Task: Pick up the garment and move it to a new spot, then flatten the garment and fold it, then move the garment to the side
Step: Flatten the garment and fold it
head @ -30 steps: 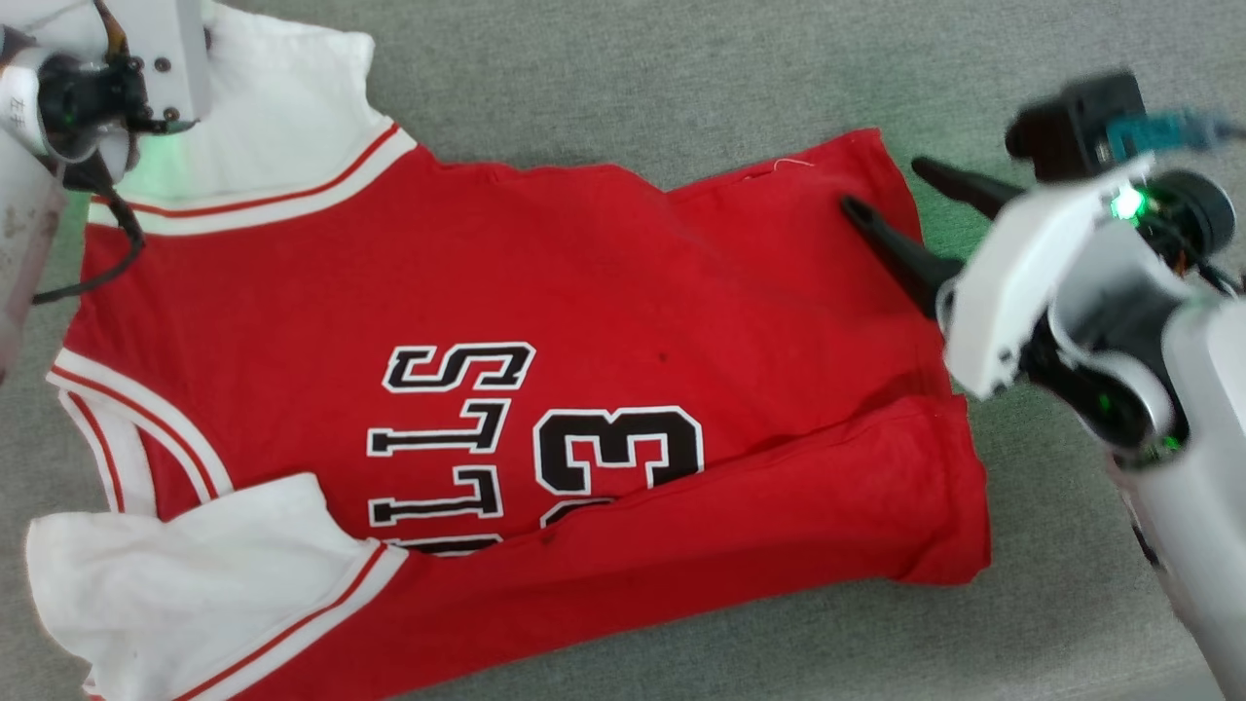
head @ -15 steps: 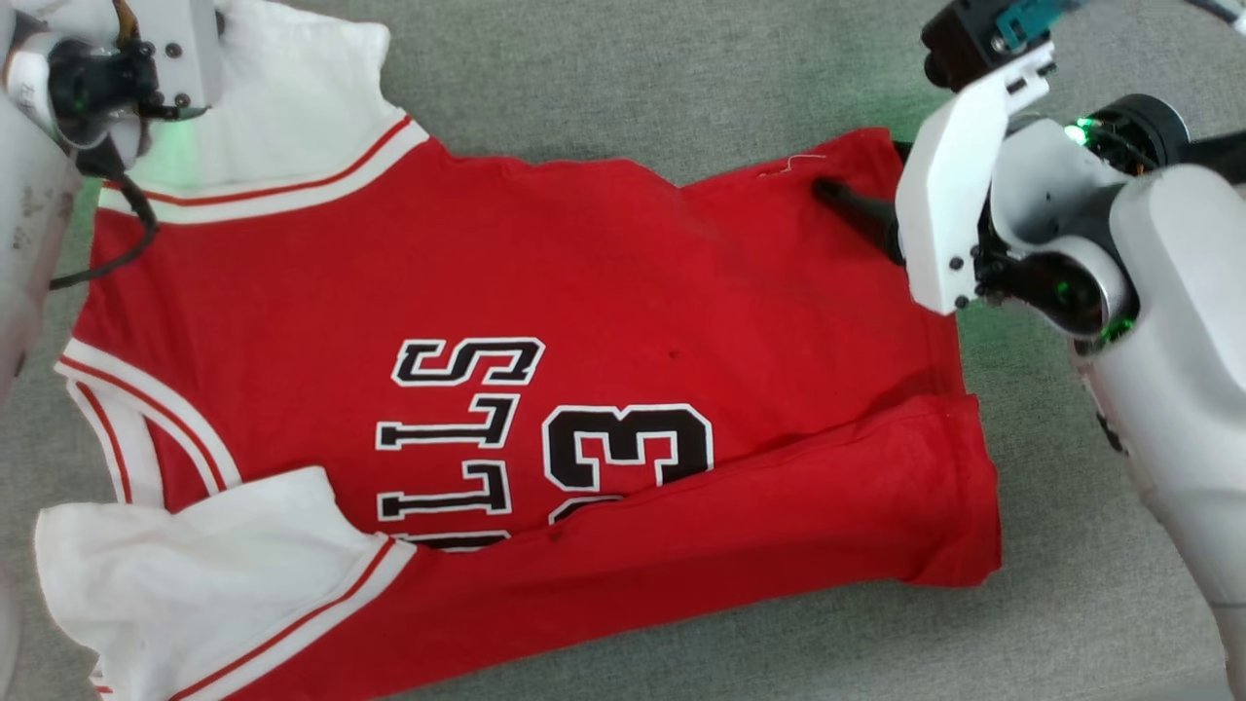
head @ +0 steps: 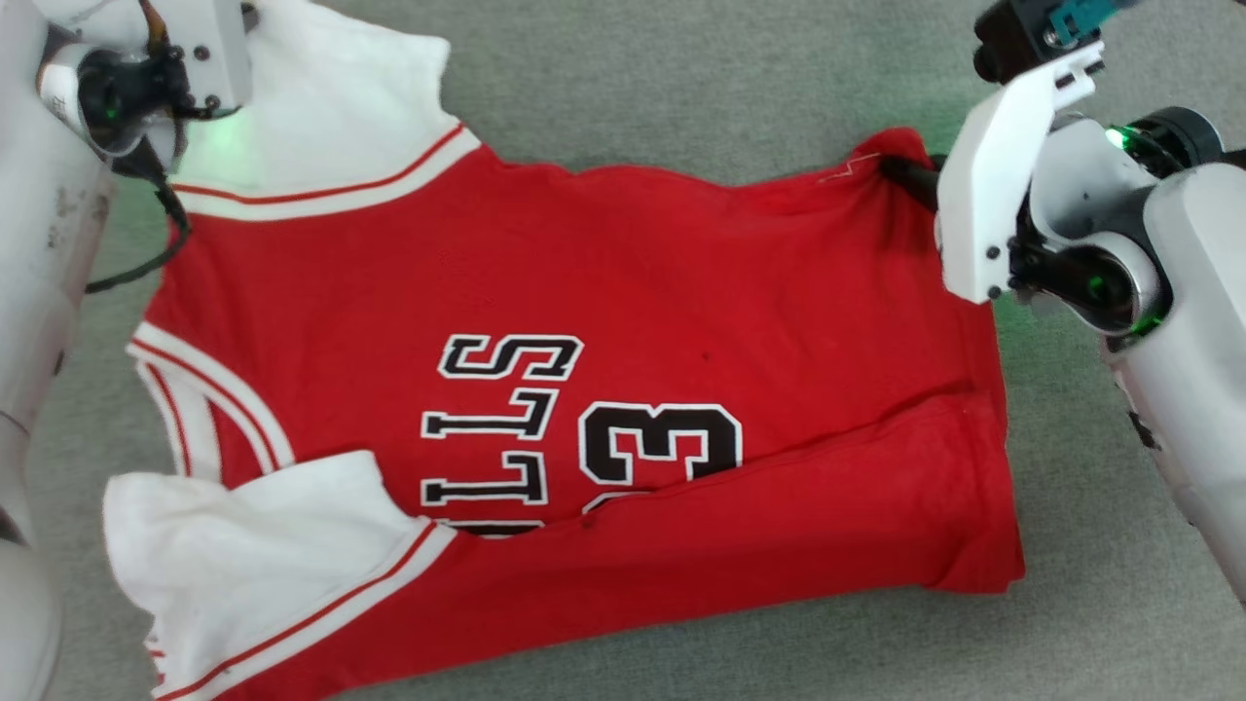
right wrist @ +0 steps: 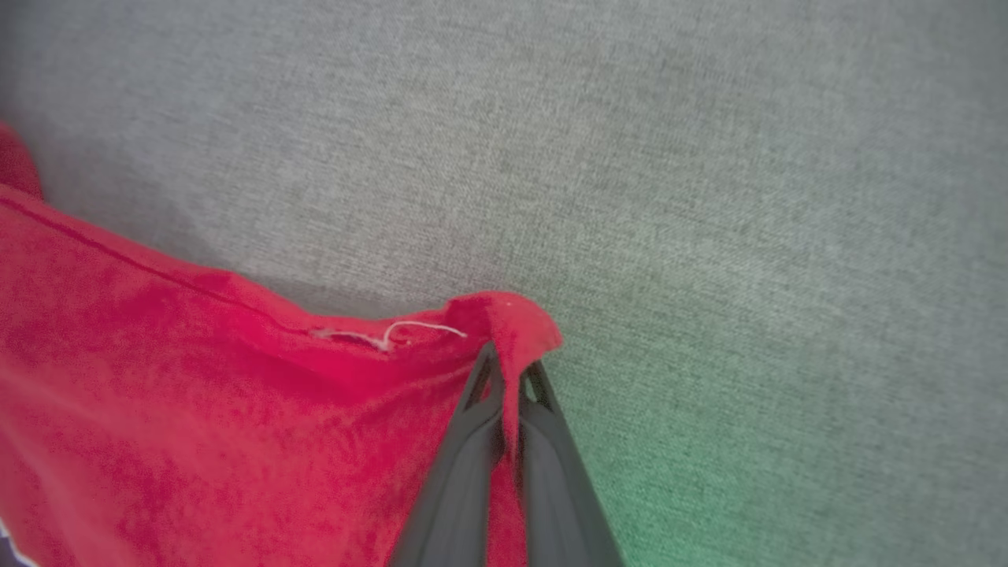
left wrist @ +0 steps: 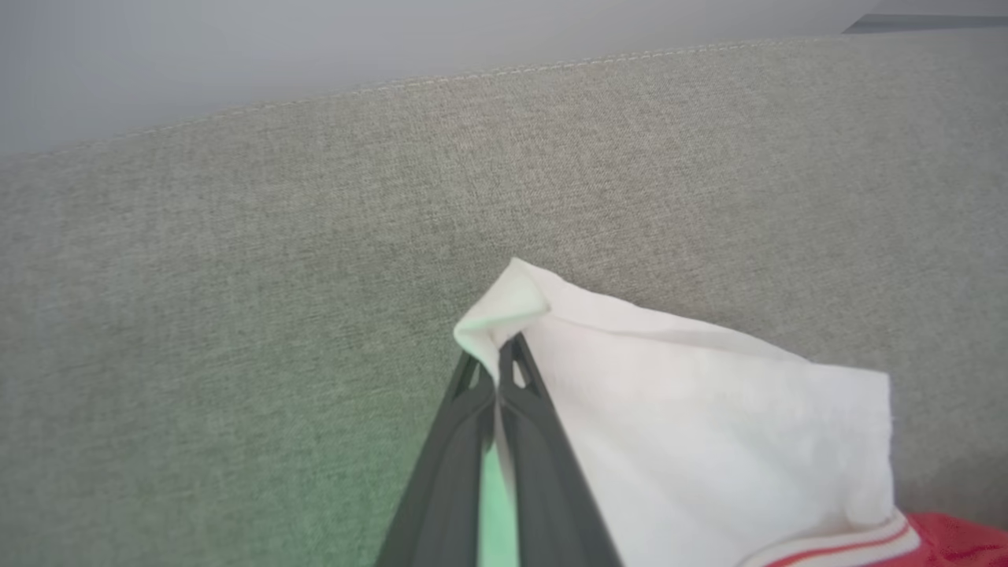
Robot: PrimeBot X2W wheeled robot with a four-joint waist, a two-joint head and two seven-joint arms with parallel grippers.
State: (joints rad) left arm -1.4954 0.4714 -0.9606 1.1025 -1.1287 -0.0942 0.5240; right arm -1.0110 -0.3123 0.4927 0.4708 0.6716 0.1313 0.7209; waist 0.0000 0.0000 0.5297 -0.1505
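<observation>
Red shirt (head: 584, 292) pinched at ten o'clock by left pincer (left wrist: 498, 368), two o'clock by right pincer (right wrist: 508, 376), probably to fold its far long side over.

Grey woven surface (head: 681, 78), stitched seam (left wrist: 551, 64) along its far edge.
Spread across it, lettering up: the garment (head: 584, 273), white sleeves (head: 321, 107) at left, near long side folded over.
</observation>
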